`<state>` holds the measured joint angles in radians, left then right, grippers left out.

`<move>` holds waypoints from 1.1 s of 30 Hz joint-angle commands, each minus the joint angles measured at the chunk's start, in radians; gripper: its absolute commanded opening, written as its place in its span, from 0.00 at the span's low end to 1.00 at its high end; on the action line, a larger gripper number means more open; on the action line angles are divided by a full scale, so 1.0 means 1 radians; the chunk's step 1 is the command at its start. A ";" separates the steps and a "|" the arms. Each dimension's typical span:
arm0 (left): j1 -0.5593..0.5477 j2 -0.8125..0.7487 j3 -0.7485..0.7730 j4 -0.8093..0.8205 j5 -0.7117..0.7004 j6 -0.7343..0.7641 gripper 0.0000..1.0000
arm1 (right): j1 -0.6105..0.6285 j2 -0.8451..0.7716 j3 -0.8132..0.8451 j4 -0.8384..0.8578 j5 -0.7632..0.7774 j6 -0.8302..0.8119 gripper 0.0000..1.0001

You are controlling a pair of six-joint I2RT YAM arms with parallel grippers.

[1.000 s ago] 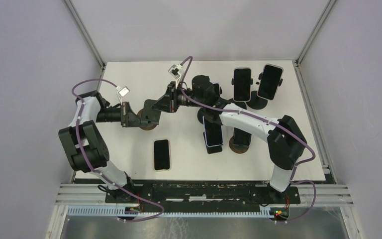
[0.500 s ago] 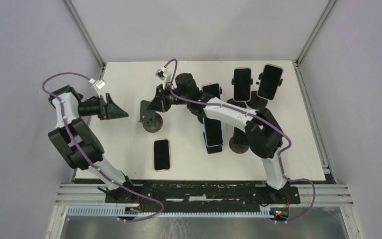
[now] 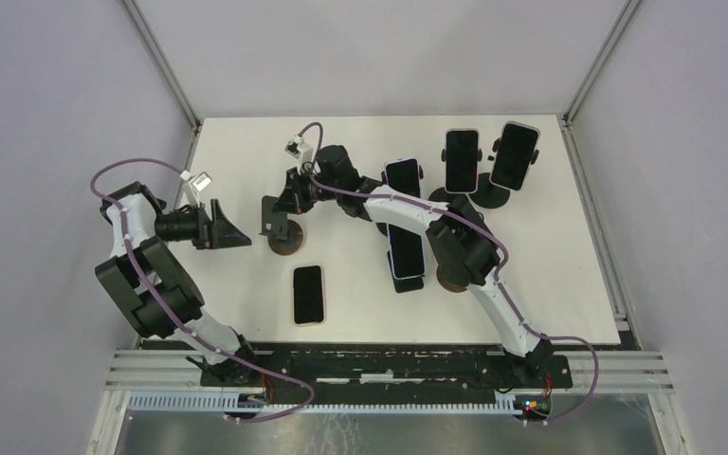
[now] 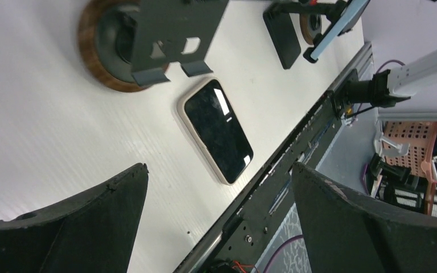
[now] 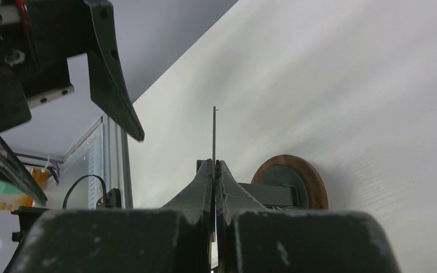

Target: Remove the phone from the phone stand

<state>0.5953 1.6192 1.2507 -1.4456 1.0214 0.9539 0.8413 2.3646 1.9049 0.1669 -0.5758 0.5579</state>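
Observation:
A phone (image 3: 309, 294) with a pale rim lies flat, screen up, on the white table; the left wrist view also shows this phone (image 4: 216, 129). Just behind it stands an empty phone stand (image 3: 285, 239) on a round wooden base. My right gripper (image 3: 286, 201) is shut on that stand's thin black plate (image 5: 214, 136), seen edge-on between the jaws in the right wrist view (image 5: 214, 166). My left gripper (image 3: 234, 231) hangs open to the left of the stand, apart from it, with nothing between its fingers (image 4: 219, 170).
Three phones sit upright in stands at the back right (image 3: 403, 178) (image 3: 462, 158) (image 3: 515, 154). Another phone (image 3: 406, 251) lies under my right arm, next to a wooden-based stand (image 3: 455, 272). The table's near edge and a black rail (image 4: 296, 165) run close to the flat phone.
My left gripper has opened and drawn back leftward from the stand. My right arm has stretched further left, still shut on the stand's plate.

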 commanded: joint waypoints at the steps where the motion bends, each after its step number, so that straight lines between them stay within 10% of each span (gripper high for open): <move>1: -0.027 -0.062 -0.052 -0.019 0.004 0.099 1.00 | -0.007 0.032 0.100 0.105 -0.033 0.034 0.00; 3: -0.044 -0.078 -0.069 -0.019 0.009 0.106 1.00 | -0.011 0.043 0.108 0.108 -0.036 0.038 0.06; 9: -0.093 -0.104 -0.091 -0.013 0.018 0.108 1.00 | -0.018 0.006 0.072 0.048 -0.002 -0.010 0.64; 14: -0.113 -0.126 -0.085 -0.018 0.021 0.105 1.00 | -0.018 -0.105 0.052 -0.040 0.069 -0.097 0.86; 33: -0.196 -0.221 -0.035 -0.017 0.009 0.055 1.00 | 0.006 -0.924 -0.706 -0.216 0.335 -0.285 0.98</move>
<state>0.4328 1.4368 1.1847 -1.4601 1.0214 1.0042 0.8684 1.6016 1.3758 0.0265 -0.3462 0.3077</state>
